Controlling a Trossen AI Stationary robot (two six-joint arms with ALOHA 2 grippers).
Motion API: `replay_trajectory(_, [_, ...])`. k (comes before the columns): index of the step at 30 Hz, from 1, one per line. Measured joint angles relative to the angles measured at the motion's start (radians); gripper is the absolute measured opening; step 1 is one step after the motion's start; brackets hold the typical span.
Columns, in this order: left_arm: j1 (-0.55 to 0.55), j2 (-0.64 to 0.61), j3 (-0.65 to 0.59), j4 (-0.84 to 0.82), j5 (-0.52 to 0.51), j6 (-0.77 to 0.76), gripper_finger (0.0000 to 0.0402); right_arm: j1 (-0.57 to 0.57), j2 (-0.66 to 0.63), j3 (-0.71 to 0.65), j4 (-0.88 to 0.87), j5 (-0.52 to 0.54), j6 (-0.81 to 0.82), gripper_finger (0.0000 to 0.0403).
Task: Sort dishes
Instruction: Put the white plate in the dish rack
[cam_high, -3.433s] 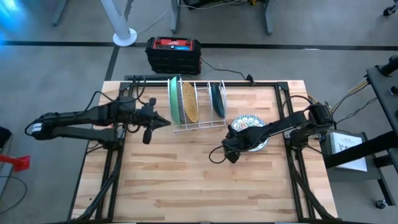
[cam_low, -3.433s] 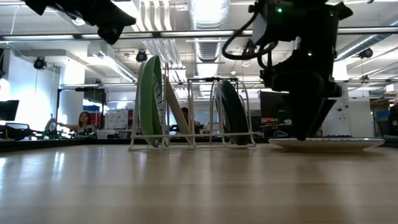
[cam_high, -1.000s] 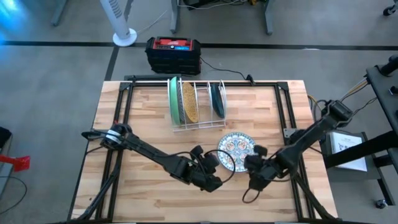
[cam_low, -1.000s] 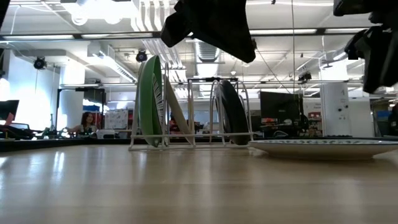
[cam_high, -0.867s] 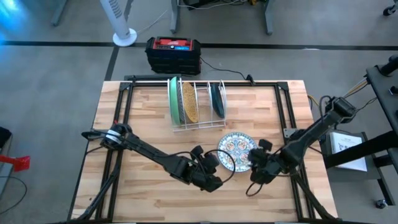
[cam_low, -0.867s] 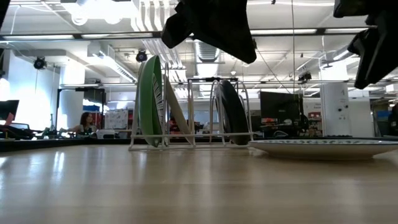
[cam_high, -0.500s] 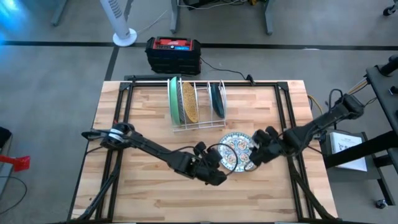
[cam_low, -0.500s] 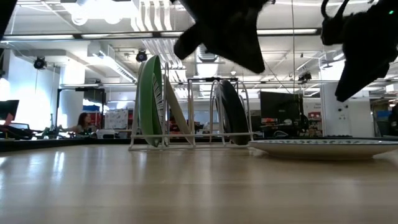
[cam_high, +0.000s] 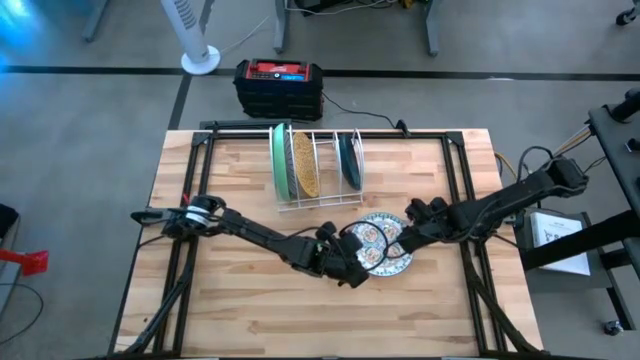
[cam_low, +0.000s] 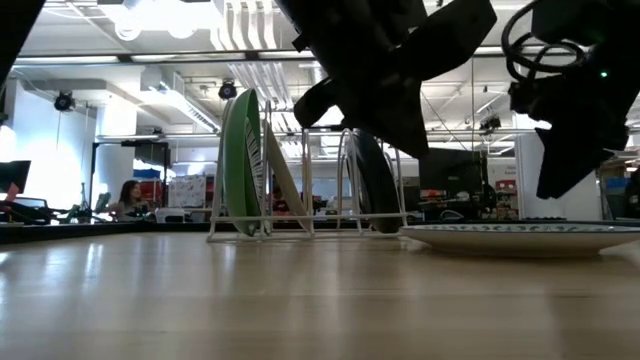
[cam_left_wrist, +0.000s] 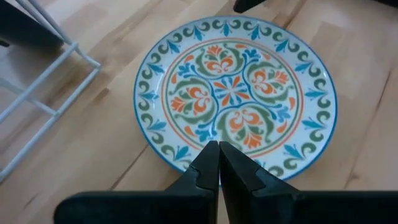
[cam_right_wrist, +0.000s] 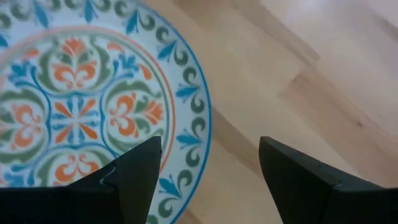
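Patterned plate (cam_high: 383, 243), white with blue, orange and green floral design, flat on the wooden table (cam_high: 230, 310), just in front of the white wire rack (cam_high: 318, 170). In the rack, upright, from left to right: light green plate (cam_high: 281, 160), mustard speckled plate (cam_high: 305, 164), dark teal plate (cam_high: 349, 160); empty slots between the mustard and teal ones. Same order seen edge-on in the low view: green (cam_low: 240, 165), mustard (cam_low: 286, 185), teal (cam_low: 375, 180), with the patterned plate (cam_low: 520, 237) lying to the right of the rack (cam_low: 310, 180).

Left gripper (cam_high: 355, 270) at the near left rim of the patterned plate, fingers pressed together, tips over the plate's edge in its own wrist view (cam_left_wrist: 218, 163); contact with the rim not certain from these angles. Left arm stretched diagonally across the table from the left side.

Right gripper (cam_high: 408, 232) at the right rim of the same plate, fingers (cam_right_wrist: 140, 171) spread wide apart, one over the plate's border and the other over bare wood, nothing between them.
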Motion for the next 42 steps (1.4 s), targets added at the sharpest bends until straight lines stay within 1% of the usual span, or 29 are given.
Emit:
replay_trajectory(3, [0.000,0.000,-0.010,-0.004,0.013,-0.001,0.0000,0.000,0.005,-0.019,0.018,-0.028,0.000,0.0259])
replay_trajectory(6, [0.000,0.000,-0.023,-0.003,0.047,-0.001,0.0000,0.000,0.006,-0.054,0.072,-0.064,-0.001,0.0254])
replay_trajectory(10, [0.000,0.003,-0.038,-0.003,0.066,-0.004,0.0000,0.000,0.006,-0.097,0.136,-0.104,-0.007,0.0250])
replay_trajectory(16, [0.001,0.011,-0.048,0.016,0.081,-0.005,0.0000,0.000,0.006,-0.116,0.164,-0.121,0.007,0.0254])
replay_trajectory(25, [0.000,0.072,-0.053,0.044,0.121,-0.037,0.0000,0.001,0.006,-0.175,0.287,-0.175,0.014,0.0246])
replay_trajectory(33, [0.001,0.080,-0.053,0.058,0.141,-0.057,0.0000,0.001,0.006,-0.201,0.372,-0.192,0.015,0.0244])
replay_trajectory(38, [-0.002,0.077,-0.043,0.058,0.148,-0.057,0.0000,0.011,0.006,-0.217,0.440,-0.199,0.014,0.0223])
replay_trajectory(40, [-0.003,0.073,-0.033,0.057,0.186,-0.056,0.0000,0.014,0.006,-0.223,0.460,-0.206,0.023,0.0209])
replay_trajectory(42, [-0.006,0.069,-0.020,0.056,0.286,-0.040,0.0000,0.014,0.005,-0.231,0.463,-0.204,0.032,0.0193])
